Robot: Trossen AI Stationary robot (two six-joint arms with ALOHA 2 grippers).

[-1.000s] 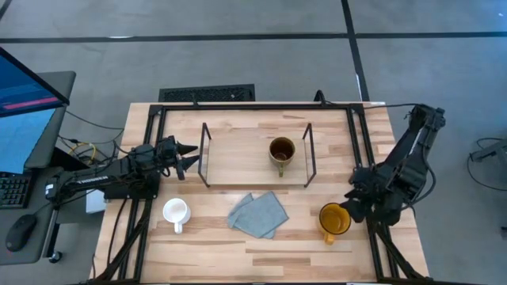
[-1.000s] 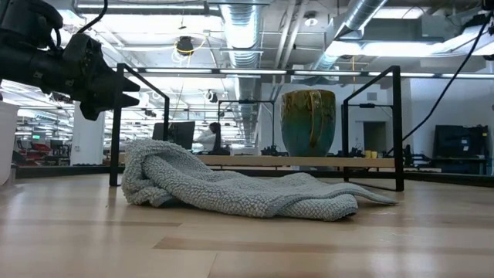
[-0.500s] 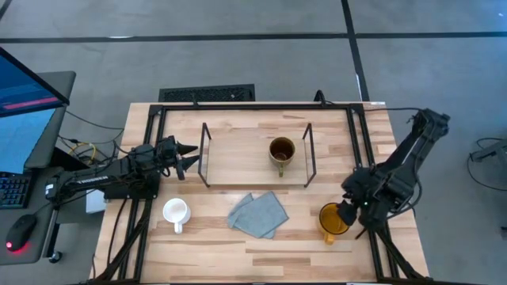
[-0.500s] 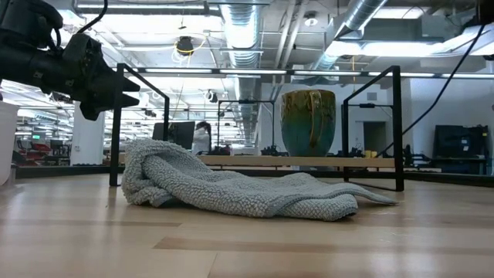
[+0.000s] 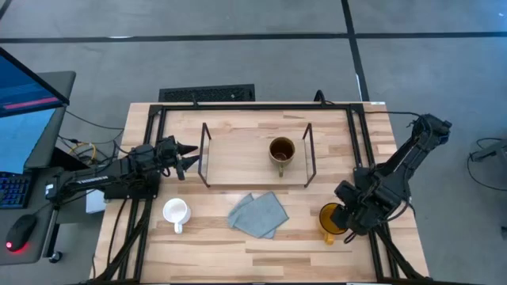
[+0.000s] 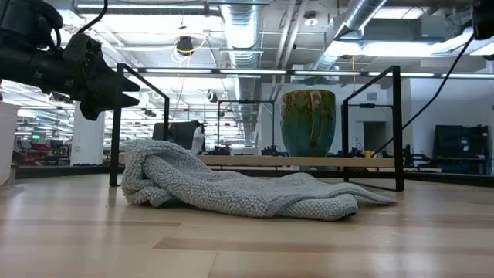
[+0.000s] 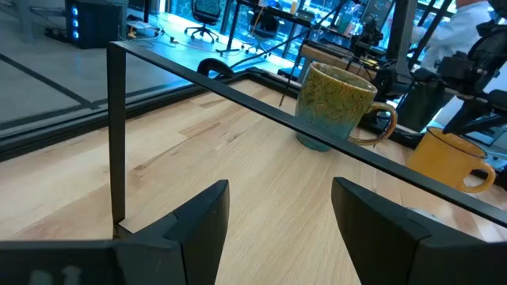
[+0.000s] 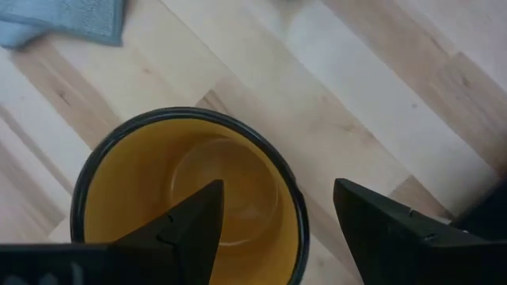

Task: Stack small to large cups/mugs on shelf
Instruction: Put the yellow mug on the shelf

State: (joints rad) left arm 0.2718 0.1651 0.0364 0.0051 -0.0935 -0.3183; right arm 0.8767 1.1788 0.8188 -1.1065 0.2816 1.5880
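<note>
Three mugs were spread across the table. From left to right in the overhead view, the small white mug [image 5: 175, 212] stood on the tabletop near the front left. The olive-brown mug [image 5: 281, 151] stood on the right part of the shelf [image 5: 238, 154]. The yellow-amber mug [image 5: 333, 221] stood on the tabletop at the front right.

The left gripper [image 5: 188, 157] hovered just outside the shelf's left wire end. Its fingers were spread wide with nothing between them.

The right gripper [image 8: 277, 207] hung directly above the yellow-amber mug, fingers wide apart. One finger seemed to sit over the mug's mouth and the other beyond its rim, though the wrist view did not make this certain.

The risk appeared to lie in that grasp. If the fingers closed on the thin wall off centre, the mug could tip or slip. Carried low, it could also strike the shelf's wire frame or the olive-brown mug.

The right wrist view showed the mug's amber interior and dark rim. The low view showed the grey-blue cloth [image 6: 231, 189] heaped in front of the shelf, but not the yellow-amber mug. The left wrist view showed both coloured mugs past the wire frame.
</note>
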